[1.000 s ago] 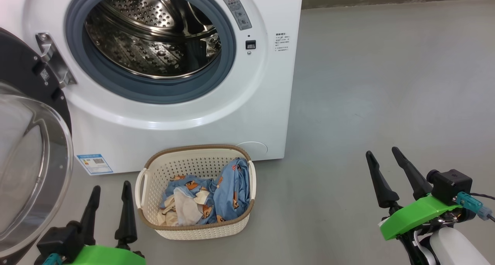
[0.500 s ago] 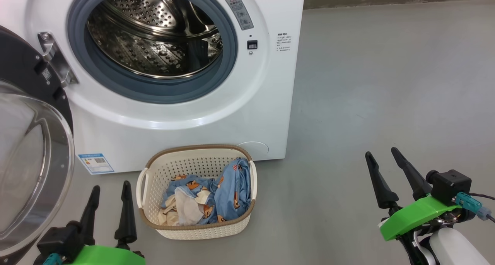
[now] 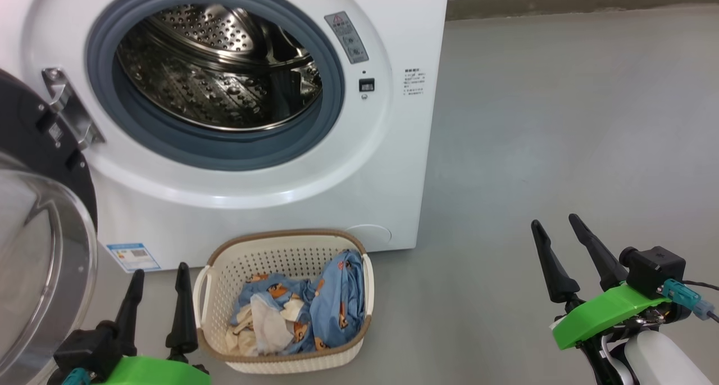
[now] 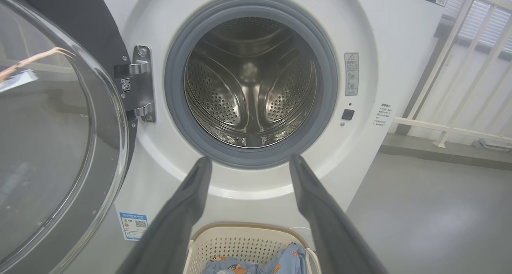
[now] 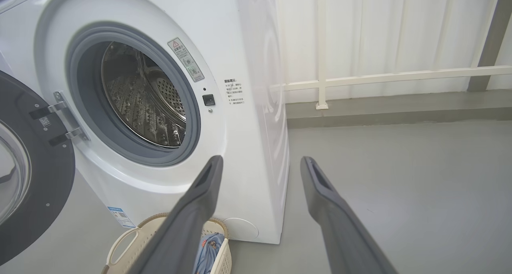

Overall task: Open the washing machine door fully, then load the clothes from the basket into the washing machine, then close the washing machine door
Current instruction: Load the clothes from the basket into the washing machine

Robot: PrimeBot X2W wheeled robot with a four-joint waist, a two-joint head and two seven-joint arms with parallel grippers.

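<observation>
The whole robot has moved toward the machine since the earlier frame: the washing machine (image 3: 393,149) and the basket (image 3: 281,240) sit slightly lower in the head camera's picture, while neither arm has changed its pose.

Status of work:
- Door: the washing machine door (image 3: 39,250) is swung wide on its hinge to the robot's left, leaving the mouth clear. The opening step is judged done.
- Loading: not begun. The drum (image 3: 219,76) shows bare steel, and the clothes (image 3: 331,300) all lie heaped in the basket, which stands on the floor (image 3: 561,121) just in front of the machine.
- Closing: outstanding.

The left pincer (image 3: 161,269) is just beside the basket's left handle, fingers parted and holding nothing. The right pincer (image 3: 554,220) is well apart to the right, likewise parted and empty.
</observation>
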